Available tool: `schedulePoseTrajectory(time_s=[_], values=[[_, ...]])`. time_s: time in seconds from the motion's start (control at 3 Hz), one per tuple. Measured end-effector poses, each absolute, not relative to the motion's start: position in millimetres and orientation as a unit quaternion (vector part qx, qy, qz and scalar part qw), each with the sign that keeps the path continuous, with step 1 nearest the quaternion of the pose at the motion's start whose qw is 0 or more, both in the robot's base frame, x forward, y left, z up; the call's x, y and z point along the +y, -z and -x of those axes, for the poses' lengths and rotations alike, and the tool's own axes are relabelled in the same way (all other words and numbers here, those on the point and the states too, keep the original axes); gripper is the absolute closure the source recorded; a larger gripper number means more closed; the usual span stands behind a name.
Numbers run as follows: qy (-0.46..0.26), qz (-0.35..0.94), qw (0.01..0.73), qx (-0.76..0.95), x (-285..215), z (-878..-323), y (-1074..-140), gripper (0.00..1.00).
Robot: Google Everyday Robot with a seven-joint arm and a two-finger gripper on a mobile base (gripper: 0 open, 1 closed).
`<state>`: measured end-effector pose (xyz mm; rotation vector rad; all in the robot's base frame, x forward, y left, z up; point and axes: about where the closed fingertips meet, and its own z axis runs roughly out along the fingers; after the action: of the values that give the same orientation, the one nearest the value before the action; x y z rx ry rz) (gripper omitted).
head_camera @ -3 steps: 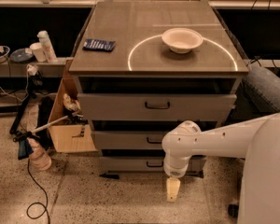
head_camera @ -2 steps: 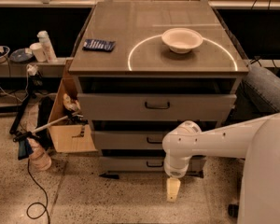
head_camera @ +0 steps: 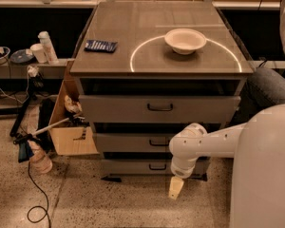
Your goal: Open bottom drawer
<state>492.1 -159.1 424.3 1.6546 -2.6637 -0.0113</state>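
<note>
The bottom drawer (head_camera: 133, 166) is the lowest, narrowest grey front of the three-drawer cabinet, with a small black loop handle (head_camera: 157, 166) at its centre. Its front stands about level with the drawer above. My gripper (head_camera: 175, 188) hangs from the white arm (head_camera: 204, 144), pointing down at the floor just in front of the drawer and a little right of its handle. It holds nothing that I can see. The arm covers the right part of the bottom and middle drawer fronts.
A white bowl (head_camera: 185, 39) and a dark blue packet (head_camera: 100, 45) lie on the cabinet top (head_camera: 133, 37). An open cardboard box (head_camera: 71, 127) stands at the cabinet's left, with a cable and bottle (head_camera: 38, 159) on the floor. My white arm (head_camera: 266, 175) fills the lower right.
</note>
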Motion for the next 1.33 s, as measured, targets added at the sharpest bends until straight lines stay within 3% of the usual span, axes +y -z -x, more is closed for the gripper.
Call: schedulePoseTrajectory(time_s=[1.33], values=[[0.02, -0.493, 0.055, -0.868, -197.0, -521.1, -350.1, 0.0]])
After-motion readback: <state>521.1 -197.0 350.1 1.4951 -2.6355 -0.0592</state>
